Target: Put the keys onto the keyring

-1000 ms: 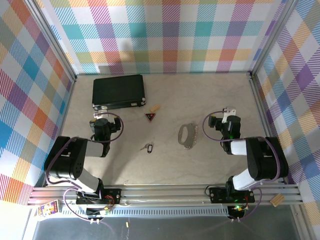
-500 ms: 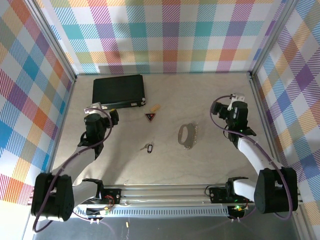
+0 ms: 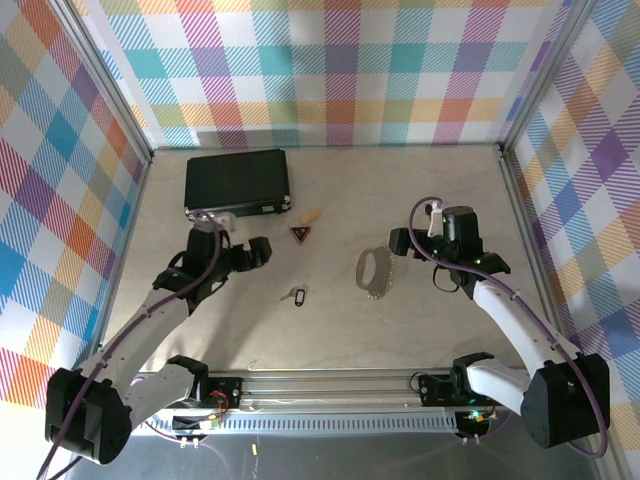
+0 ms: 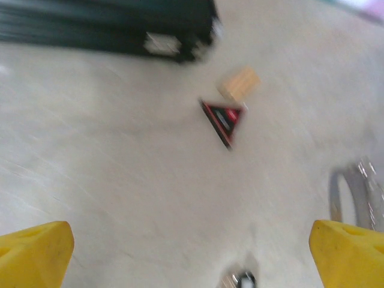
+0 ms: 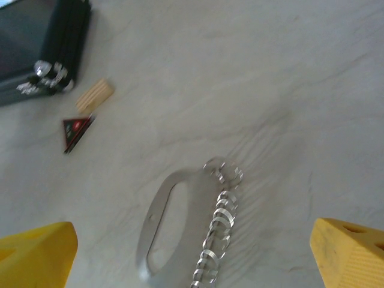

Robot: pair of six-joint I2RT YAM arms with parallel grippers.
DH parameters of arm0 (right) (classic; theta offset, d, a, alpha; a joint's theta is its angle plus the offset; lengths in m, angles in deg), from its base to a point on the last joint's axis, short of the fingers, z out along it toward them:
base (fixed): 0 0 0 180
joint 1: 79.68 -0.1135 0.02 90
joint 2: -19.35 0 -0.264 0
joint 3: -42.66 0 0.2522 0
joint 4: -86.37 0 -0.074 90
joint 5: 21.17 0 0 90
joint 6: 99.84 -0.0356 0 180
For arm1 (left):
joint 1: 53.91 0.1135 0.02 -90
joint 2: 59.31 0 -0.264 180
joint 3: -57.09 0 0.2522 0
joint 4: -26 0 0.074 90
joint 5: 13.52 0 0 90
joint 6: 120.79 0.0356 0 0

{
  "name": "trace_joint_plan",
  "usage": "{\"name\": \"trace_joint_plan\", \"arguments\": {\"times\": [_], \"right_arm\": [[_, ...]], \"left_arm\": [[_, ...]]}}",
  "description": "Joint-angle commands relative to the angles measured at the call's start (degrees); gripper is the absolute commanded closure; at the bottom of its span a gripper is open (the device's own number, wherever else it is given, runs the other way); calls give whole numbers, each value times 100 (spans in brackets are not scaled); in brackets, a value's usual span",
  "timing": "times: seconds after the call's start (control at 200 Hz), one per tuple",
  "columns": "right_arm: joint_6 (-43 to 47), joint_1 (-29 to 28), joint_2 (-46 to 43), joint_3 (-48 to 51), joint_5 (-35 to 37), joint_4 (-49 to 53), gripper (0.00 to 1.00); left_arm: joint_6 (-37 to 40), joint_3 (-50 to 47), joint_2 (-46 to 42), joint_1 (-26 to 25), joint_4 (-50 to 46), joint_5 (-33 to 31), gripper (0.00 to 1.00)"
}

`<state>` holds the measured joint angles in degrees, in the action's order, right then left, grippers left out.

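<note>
1. The table (image 3: 430,190) was pale and mostly bare. A black case (image 3: 237,180) lay at its far left.
2. The left gripper (image 3: 262,252) hovered to the left of the centre with its jaws spread wide and nothing between them. It pointed to the right, and the keys lay a little nearer and further right.
3. The right gripper (image 3: 400,243) was also wide and carried nothing. It hung just beside the right, far end of the keyring.
4. The keyring (image 3: 378,272) lay flat, right of the centre, with the row of small rings towards the right.
5. A dark-red triangular trinket (image 3: 301,234) with a tan piece (image 3: 311,216) lay far of the centre, apart from both grippers.
6. The keys (image 3: 296,295) with their dark tag lay near the centre, well apart from the keyring.
7. I judged this to be the reaching step, as nothing was grasped yet. Next, the right gripper would need to come down over the keyring and close, and the left one would need to take the thin keys, which may be hard to lift from the flat table.
</note>
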<state>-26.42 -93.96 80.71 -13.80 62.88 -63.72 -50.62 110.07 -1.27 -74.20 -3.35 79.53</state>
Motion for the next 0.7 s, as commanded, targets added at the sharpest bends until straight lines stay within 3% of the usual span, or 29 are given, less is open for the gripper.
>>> {"name": "trace_joint_plan", "arguments": {"times": [0.0,0.155,0.36,0.545,0.695], "right_arm": [[-210,-31,-338,98,-913,417,1],[-484,-26,-595,611,-1431,188,1],[-710,19,-612,894,-1694,-77,1],[-852,64,-926,1053,-1823,11,1],[-956,168,-1234,1197,-1969,222,1]], "left_arm": [[-86,325,81,-662,-621,230,0],[-245,650,366,-1744,-803,-182,0],[-834,659,792,-2966,-104,-289,4],[-1151,734,1594,-3599,825,-124,15],[-1320,901,2450,-3792,1464,83,22]]}}
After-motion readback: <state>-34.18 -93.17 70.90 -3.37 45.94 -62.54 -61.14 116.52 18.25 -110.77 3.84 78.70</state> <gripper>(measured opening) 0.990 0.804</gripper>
